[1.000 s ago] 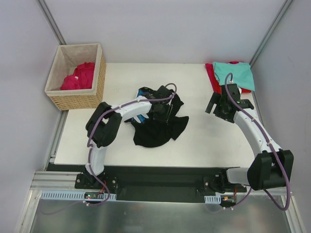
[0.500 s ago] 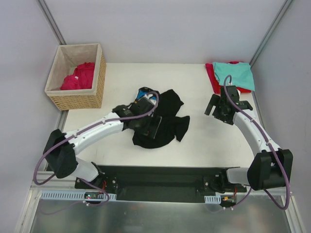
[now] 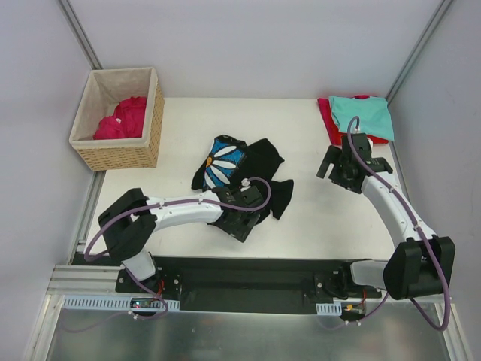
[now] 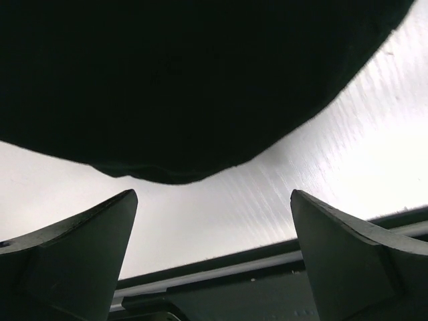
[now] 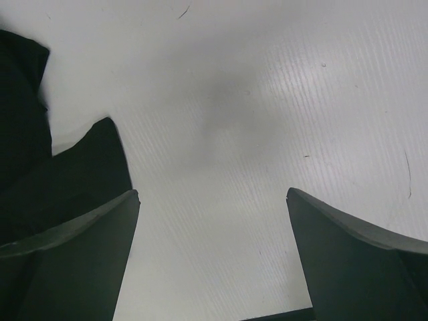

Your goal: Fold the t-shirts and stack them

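Observation:
A large black t-shirt [image 3: 259, 184] with a white-blue flower print [image 3: 222, 164] lies crumpled mid-table. My left gripper [image 3: 242, 224] is open and empty at the shirt's near edge. In the left wrist view its fingers [image 4: 80, 257] stand wide apart over bare table, with black cloth [image 4: 174, 80] filling the top. My right gripper [image 3: 334, 167] is open and empty over bare table, right of the shirt. Its wrist view shows a black cloth edge [image 5: 40, 174] at the left. A teal shirt [image 3: 362, 114] lies folded on a red one [image 3: 326, 120] at the back right.
A wicker basket [image 3: 146, 147] stands at the back left with a crimson-pink shirt [image 3: 124, 118] in it. The table's dark front edge [image 4: 221, 281] shows just below my left fingers. Frame posts rise at both back corners.
My left arm has swung back from over the shirt's middle to its near edge, which uncovers the flower print. The right arm has barely moved.

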Robot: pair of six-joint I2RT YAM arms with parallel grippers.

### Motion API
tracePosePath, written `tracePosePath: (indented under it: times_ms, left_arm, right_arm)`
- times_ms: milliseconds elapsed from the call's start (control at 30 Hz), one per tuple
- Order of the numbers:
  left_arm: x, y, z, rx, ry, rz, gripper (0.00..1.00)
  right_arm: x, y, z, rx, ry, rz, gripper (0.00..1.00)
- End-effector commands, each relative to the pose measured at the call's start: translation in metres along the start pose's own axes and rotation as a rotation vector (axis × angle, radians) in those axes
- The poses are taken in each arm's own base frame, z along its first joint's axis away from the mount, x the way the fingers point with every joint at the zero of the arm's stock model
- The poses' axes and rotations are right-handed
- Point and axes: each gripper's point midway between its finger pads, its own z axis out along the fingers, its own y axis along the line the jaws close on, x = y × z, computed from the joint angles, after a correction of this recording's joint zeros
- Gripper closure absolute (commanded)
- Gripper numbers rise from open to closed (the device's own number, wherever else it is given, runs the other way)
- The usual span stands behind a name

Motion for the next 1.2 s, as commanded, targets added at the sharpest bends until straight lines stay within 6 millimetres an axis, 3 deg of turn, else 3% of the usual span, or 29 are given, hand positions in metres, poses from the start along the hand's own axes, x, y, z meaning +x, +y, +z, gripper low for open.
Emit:
tracePosePath:
  times_ms: [0, 267, 467, 500, 600, 633, 667, 800, 900, 967, 1000, 1033, 1100, 1133, 1167]
  left_arm:
    - [-0.005, 0.009, 0.014, -0.093, -0.024, 0.006, 0.01]
    - [-0.028, 0.013, 0.029, -0.169, -0.059, 0.06, 0.01]
    - [-0.032, 0.012, 0.049, -0.21, -0.034, 0.098, 0.01]
    - [-0.035, 0.008, 0.052, -0.194, -0.046, 0.096, 0.05]
    - [-0.032, 0.003, 0.062, -0.162, -0.023, 0.095, 0.35]
    - [-0.031, 0.003, 0.065, -0.166, -0.016, 0.092, 0.77]
    - [-0.03, 0.005, 0.067, -0.173, -0.01, 0.086, 1.0]
    - [-0.022, 0.004, 0.068, -0.157, 0.005, 0.07, 1.0]
    - [-0.035, -0.007, 0.042, -0.07, -0.042, 0.079, 1.0]
    - [-0.072, -0.02, -0.004, 0.016, -0.152, 0.093, 1.0]
    - [-0.113, -0.031, -0.044, 0.072, -0.259, 0.077, 1.0]
    - [-0.119, -0.027, -0.072, 0.074, -0.266, 0.092, 1.0]
    - [-0.151, -0.028, -0.126, 0.107, -0.35, 0.126, 1.0]
    - [-0.185, -0.032, -0.187, 0.16, -0.463, 0.118, 1.0]
    - [-0.197, -0.03, -0.219, 0.184, -0.517, 0.159, 1.0]
  right_arm:
    - [-0.001, 0.0, -0.007, -0.008, -0.026, 0.002, 0.04]
    - [-0.002, 0.001, -0.007, -0.013, -0.027, 0.001, 0.04]
    - [-0.004, 0.001, -0.008, -0.011, -0.033, -0.004, 0.04]
    - [-0.005, 0.001, -0.008, -0.011, -0.034, -0.003, 0.04]
    - [-0.005, 0.002, -0.008, -0.014, -0.033, -0.006, 0.04]
    - [-0.005, 0.002, -0.008, -0.015, -0.034, -0.007, 0.04]
    - [-0.004, 0.002, -0.008, -0.016, -0.031, -0.004, 0.04]
    - [-0.003, 0.002, -0.007, -0.017, -0.031, -0.006, 0.04]
    - [-0.003, 0.002, -0.007, -0.019, -0.039, 0.001, 0.04]
    - [0.0, -0.001, -0.004, -0.008, -0.036, 0.007, 0.04]
    - [0.0, -0.001, -0.004, -0.008, -0.037, 0.007, 0.04]
    - [0.001, -0.001, -0.002, -0.003, -0.034, 0.019, 0.04]
    - [0.002, -0.001, -0.002, -0.005, -0.035, 0.028, 0.04]
    - [0.003, 0.0, -0.002, -0.01, -0.034, 0.033, 0.04]
    - [0.006, -0.001, -0.001, -0.01, -0.03, 0.037, 0.04]
